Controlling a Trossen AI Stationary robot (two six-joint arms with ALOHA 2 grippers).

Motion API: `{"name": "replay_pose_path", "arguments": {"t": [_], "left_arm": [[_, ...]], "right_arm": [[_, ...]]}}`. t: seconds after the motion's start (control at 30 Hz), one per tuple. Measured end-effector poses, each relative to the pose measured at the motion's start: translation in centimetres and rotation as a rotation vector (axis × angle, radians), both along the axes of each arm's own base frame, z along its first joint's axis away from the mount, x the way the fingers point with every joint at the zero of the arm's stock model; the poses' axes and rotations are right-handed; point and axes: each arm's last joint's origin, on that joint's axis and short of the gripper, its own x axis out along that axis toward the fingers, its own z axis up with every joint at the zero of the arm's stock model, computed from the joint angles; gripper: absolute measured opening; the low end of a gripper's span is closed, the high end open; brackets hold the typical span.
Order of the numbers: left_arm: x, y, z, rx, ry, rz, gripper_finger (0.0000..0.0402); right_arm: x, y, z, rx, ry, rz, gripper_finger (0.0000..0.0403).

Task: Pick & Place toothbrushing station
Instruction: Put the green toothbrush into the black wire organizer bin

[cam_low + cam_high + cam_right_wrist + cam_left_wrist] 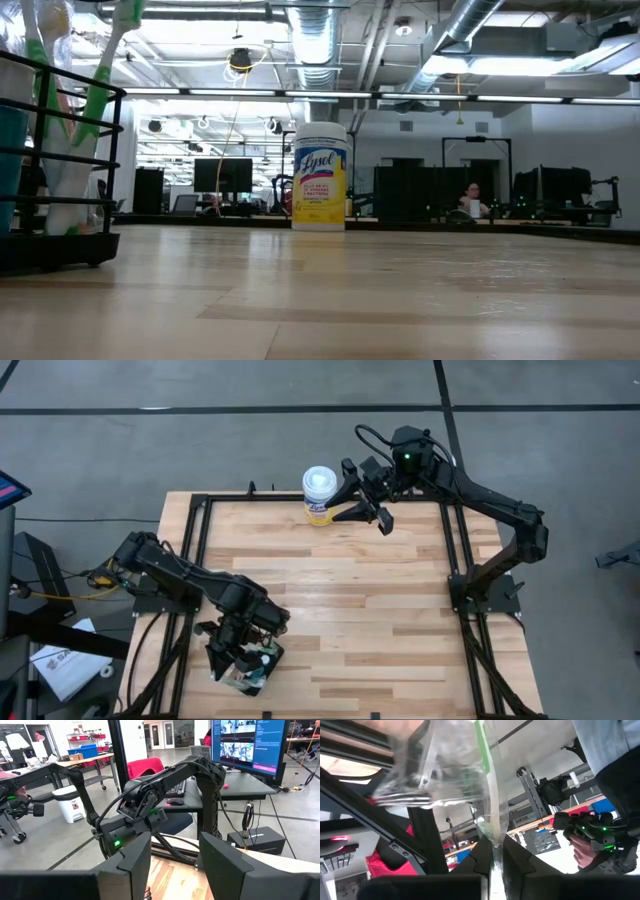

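The toothbrushing station [256, 670] is a black wire-sided holder with green and white toothbrushes in it. It stands at the table's near left, and in the low view its base [60, 250] rests on the wood. My left gripper [232, 663] is over it, shut on a clear, green-striped piece that sticks up from it [487, 795]. My right gripper [342, 490] is open and empty at the far edge, just right of the wipes canister [320, 495]. It is raised, out of the low view. My left gripper pinches a thin clear piece with a green stripe [493, 851] between its two fingers [475, 862]. The piece runs on along and past the fingers. In the high view the gripper comes down on the station from above. The arm hides the place of contact there.
The white-lidded, yellow-labelled canister [320, 177] stands upright at the middle of the far edge. A black frame [455, 550] runs around the table. The wood between the station and the canister is bare. People and desks show in the room beyond the table.
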Motion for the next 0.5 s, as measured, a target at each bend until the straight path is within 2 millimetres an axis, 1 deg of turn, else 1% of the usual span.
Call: {"name": "replay_pose_path", "arguments": {"t": [0.17, 0.27, 0.5], "left_arm": [[0.25, 0.01, -0.15, -0.003, -0.01, 0.002, 0.001], [0.26, 0.01, -0.15, -0.009, -0.024, -0.006, 0.002], [0.41, -0.06, -0.13, -0.02, -0.041, -0.006, 0.0075]], "right_arm": [[0.0, 0.0, 0.02, -0.001, -0.002, 0.0, 0.0159], [0.0, 0.0, 0.04, -0.001, -0.004, 0.0, 0.0159], [0.01, 0.0, 0.07, -0.001, -0.007, 0.0, 0.0159]]}}
